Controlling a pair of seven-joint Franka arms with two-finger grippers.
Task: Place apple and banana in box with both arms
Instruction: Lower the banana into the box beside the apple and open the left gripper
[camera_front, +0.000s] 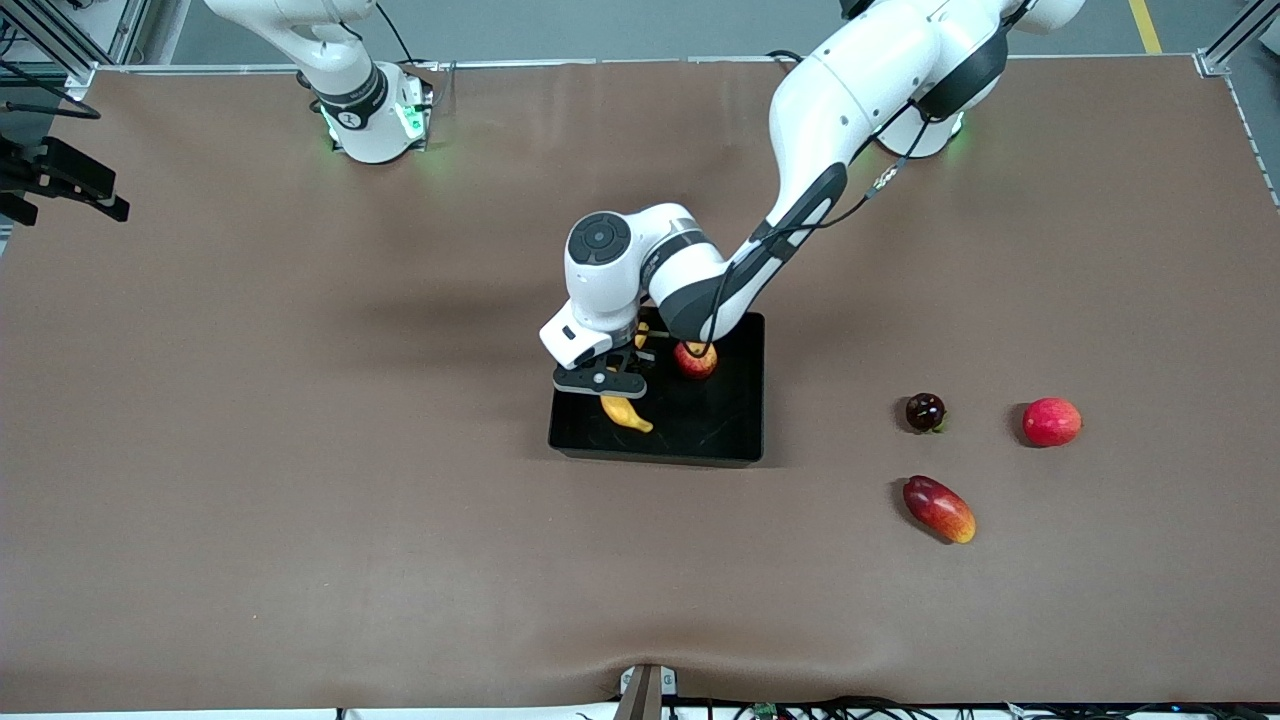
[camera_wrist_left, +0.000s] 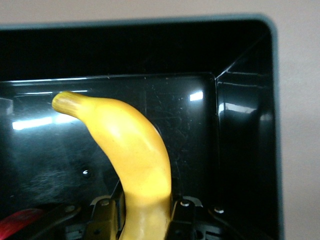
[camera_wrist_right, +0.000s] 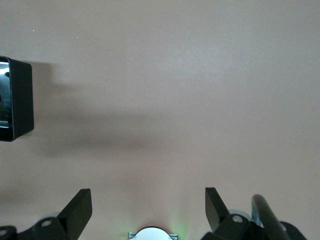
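My left pincer (camera_front: 622, 392) is pinched on the banana (camera_front: 626, 413) and hangs inside the box (camera_front: 742, 440), at the end toward the right arm. In the left wrist view the banana (camera_wrist_left: 132, 150) juts out from between my fingers (camera_wrist_left: 182, 212) over the box's glossy floor (camera_wrist_left: 190, 130). The apple (camera_front: 695, 360) sits in the box at about two to three o'clock from the banana. My right pincer (camera_wrist_right: 148, 210) waits, spread wide, over bare table (camera_wrist_right: 175, 90). At the left arm's end of the table (camera_front: 250, 450) lie a dark round fruit (camera_front: 925, 411), a pinkish-red fruit (camera_front: 1051, 421) and a mango (camera_front: 938, 508).
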